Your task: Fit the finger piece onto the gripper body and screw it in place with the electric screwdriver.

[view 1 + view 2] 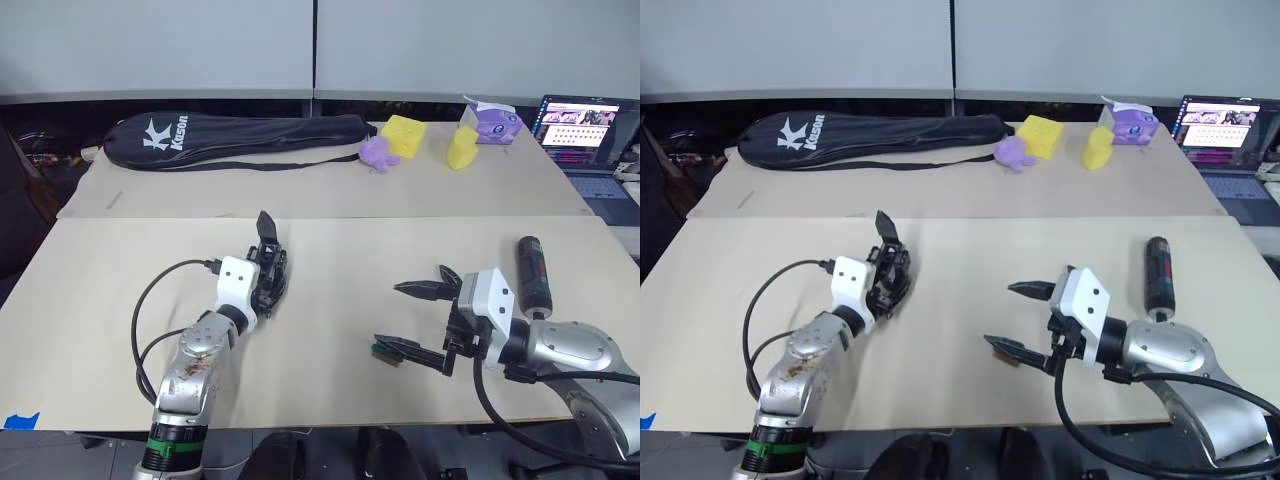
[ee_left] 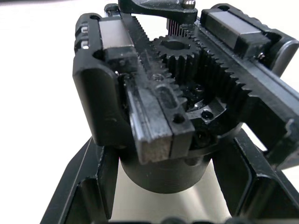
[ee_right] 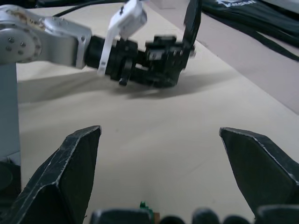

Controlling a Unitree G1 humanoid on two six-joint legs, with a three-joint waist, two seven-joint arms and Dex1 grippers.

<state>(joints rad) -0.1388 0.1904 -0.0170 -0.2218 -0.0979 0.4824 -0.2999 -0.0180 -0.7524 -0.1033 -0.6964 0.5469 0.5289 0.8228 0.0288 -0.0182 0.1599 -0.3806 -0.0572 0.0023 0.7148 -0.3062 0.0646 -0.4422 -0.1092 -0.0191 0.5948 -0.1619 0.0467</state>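
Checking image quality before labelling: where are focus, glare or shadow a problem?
Left wrist view: the gripper body is sharp at its gears, soft at the frame edges. Right wrist view: the right gripper fingers look blurred. Left eye view: soft shadows, laptop screen bright.

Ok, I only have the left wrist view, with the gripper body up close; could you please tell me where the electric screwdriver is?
Observer: The electric screwdriver lies flat on the table beside the right arm, apart from the right claw.
Operator: Thank you. Is that claw holding anything?
Observer: No, it is open and empty, with one fingertip next to a tiny green-and-brown piece.
Operator: And where is it relative to the gripper body?
Observer: The gripper body is the left claw itself, off to the right claw's left, with bare table between them.
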